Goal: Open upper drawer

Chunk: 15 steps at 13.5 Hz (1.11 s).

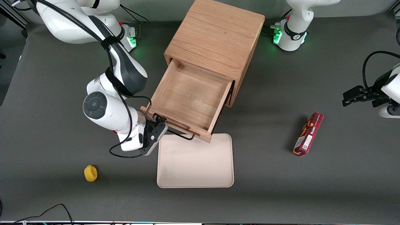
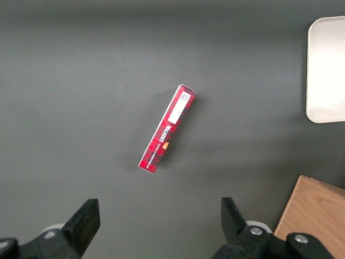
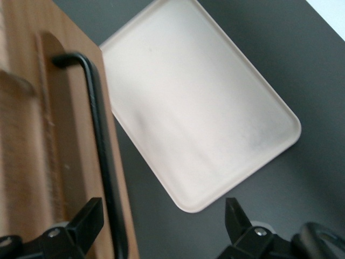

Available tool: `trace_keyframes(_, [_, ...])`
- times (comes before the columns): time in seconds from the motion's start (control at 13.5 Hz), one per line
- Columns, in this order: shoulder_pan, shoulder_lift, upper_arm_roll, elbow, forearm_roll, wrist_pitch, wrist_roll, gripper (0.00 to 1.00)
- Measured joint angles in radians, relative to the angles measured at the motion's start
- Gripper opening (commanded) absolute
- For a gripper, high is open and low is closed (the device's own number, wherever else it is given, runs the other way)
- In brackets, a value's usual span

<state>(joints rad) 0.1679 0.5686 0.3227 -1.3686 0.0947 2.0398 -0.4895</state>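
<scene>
Looking down from the front, you see the upper drawer (image 1: 187, 100) pulled well out of the wooden cabinet (image 1: 215, 40), its front panel overhanging the edge of the beige tray (image 1: 195, 162). Your gripper (image 1: 157, 125) sits at the working arm's end of the black handle (image 3: 99, 145), fingers (image 3: 81, 229) spread, the bar running beside one of them without being pinched. A yellow object (image 1: 90, 173) and a red box (image 1: 308, 133) lie on the table (image 1: 312, 193).
</scene>
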Motion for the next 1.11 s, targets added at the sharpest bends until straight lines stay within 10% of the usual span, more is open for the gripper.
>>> trace_keyframes(0.44, [-0.097,-0.192,-0.092,0.03,0.135,-0.202,0.244,1.0])
trace_keyframes(0.81, [-0.16,-0.451,-0.176,-0.106,-0.034,-0.462,0.688,1.0])
trace_keyframes(1.11, [-0.218,-0.581,-0.19,-0.229,-0.081,-0.488,0.729,1.0])
